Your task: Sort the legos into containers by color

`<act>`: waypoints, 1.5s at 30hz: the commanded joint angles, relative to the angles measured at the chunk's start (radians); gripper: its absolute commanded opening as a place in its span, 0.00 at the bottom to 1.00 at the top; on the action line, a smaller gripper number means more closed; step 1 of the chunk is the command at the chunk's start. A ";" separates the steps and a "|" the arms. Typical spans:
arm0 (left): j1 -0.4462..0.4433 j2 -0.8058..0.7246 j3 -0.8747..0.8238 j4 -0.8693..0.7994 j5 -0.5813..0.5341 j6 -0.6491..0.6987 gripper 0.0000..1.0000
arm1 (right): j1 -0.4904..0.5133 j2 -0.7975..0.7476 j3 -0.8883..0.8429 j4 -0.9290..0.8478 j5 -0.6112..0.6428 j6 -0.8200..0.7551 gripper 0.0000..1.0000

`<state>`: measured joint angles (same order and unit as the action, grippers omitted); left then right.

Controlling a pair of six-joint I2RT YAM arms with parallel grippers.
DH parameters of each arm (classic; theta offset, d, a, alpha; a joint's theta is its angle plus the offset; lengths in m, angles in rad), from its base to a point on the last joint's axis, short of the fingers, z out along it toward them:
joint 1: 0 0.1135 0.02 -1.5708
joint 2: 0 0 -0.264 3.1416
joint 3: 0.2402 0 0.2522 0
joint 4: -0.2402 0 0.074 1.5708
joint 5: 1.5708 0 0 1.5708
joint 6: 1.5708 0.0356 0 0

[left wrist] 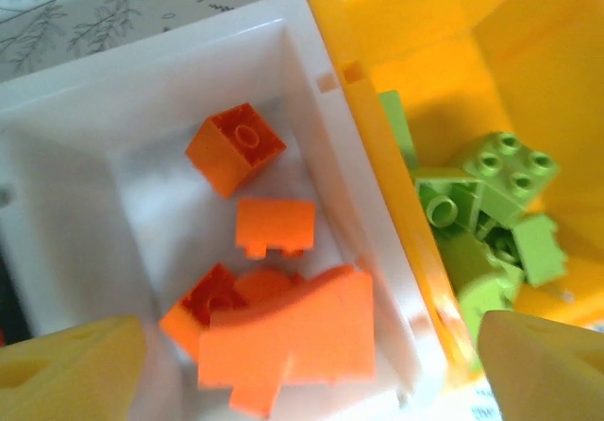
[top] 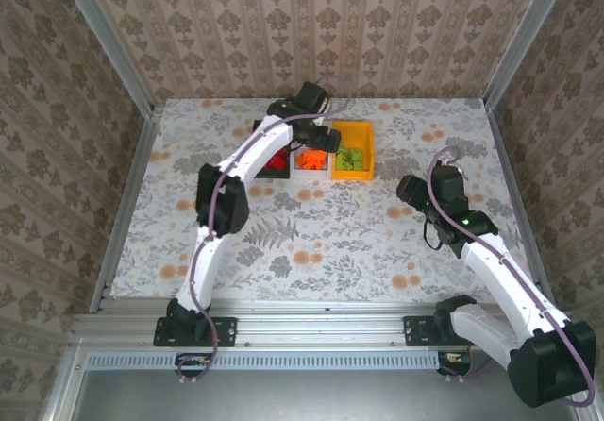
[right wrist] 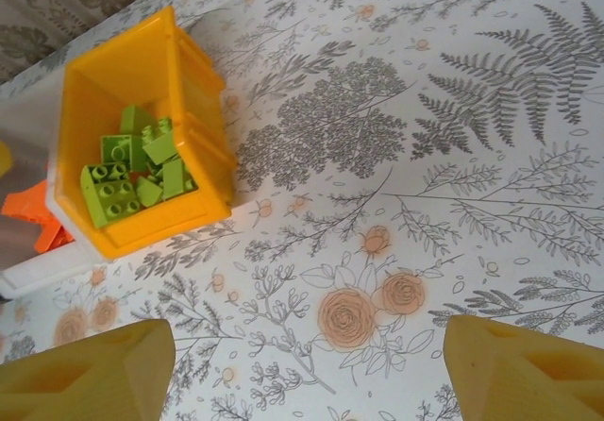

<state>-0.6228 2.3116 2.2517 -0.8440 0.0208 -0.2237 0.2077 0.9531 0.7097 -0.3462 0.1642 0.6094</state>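
Note:
Three containers stand in a row at the back of the table. The black bin (top: 272,176) holds red legos (top: 276,161), the white bin (top: 311,176) orange legos (top: 311,159), and the yellow-orange bin (top: 355,126) light green legos (top: 351,159). My left gripper (top: 321,139) hangs open over the white bin (left wrist: 189,72). A blurred orange brick (left wrist: 293,341) lies between its spread fingers, touching neither, above other orange legos (left wrist: 247,147). Green legos (left wrist: 491,194) fill the yellow-orange bin (left wrist: 528,53) beside it. My right gripper (right wrist: 307,374) is open and empty over bare table, right of the yellow-orange bin (right wrist: 151,232).
The floral tablecloth (top: 311,242) covers the table, with metal frame rails (top: 127,176) along its sides and patterned walls behind. The right arm (top: 491,261) reaches in from the near right corner.

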 commanded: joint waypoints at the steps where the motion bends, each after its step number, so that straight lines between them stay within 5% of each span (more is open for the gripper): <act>1: -0.013 -0.281 -0.190 0.097 -0.031 0.025 1.00 | 0.016 -0.063 0.015 0.025 -0.055 -0.040 0.78; 3: -0.020 -0.467 -0.405 0.218 -0.057 0.034 1.00 | 0.040 -0.100 0.030 0.034 -0.062 -0.068 0.82; 5: -0.029 -0.660 -0.619 0.333 -0.081 0.061 1.00 | 0.074 -0.131 0.049 0.049 -0.048 -0.095 1.00; 8: -0.060 -0.938 -0.925 0.477 -0.154 0.133 1.00 | 0.128 -0.169 -0.004 0.165 0.074 -0.032 1.00; 12: -0.092 -1.219 -1.330 0.712 -0.487 0.072 1.00 | 0.137 -0.134 -0.146 0.468 0.129 0.009 1.00; 15: -0.084 -1.323 -1.493 0.743 -0.778 -0.031 1.00 | 0.136 -0.044 -0.084 0.360 0.196 0.049 1.00; 17: -0.053 -1.356 -1.560 0.735 -0.856 -0.088 1.00 | 0.138 0.010 -0.050 0.306 0.206 0.055 1.00; 21: 0.095 -1.426 -1.906 1.299 -0.496 0.147 1.00 | 0.139 0.063 -0.129 0.533 0.124 -0.025 1.00; 22: 0.117 -1.425 -1.973 1.432 -0.513 0.179 1.00 | 0.139 0.072 -0.153 0.596 0.089 -0.062 1.00; 25: 0.200 -1.400 -2.024 1.528 -0.617 0.201 1.00 | 0.142 0.083 -0.171 0.628 0.040 -0.109 1.00; 32: 0.467 -1.098 -2.033 1.743 -0.299 0.384 1.00 | 0.142 0.025 -0.267 0.727 0.052 -0.193 1.00; 34: 0.554 -0.989 -2.016 1.816 -0.247 0.248 1.00 | 0.142 0.003 -0.280 0.726 0.052 -0.239 1.00; 38: 0.640 -0.747 -1.982 2.007 -0.132 0.206 1.00 | 0.142 -0.036 -0.312 0.742 0.060 -0.314 1.00; 40: 0.644 -0.806 -1.907 1.763 -0.037 0.218 1.00 | 0.141 -0.046 -0.332 0.770 0.053 -0.364 1.00; 45: 0.624 -0.774 -1.847 1.702 0.028 0.276 1.00 | 0.139 -0.050 -0.362 0.816 0.038 -0.534 1.00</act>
<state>0.0071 1.5444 0.3851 0.8837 -0.0505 0.0246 0.3450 0.9134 0.3634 0.4088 0.2237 0.2245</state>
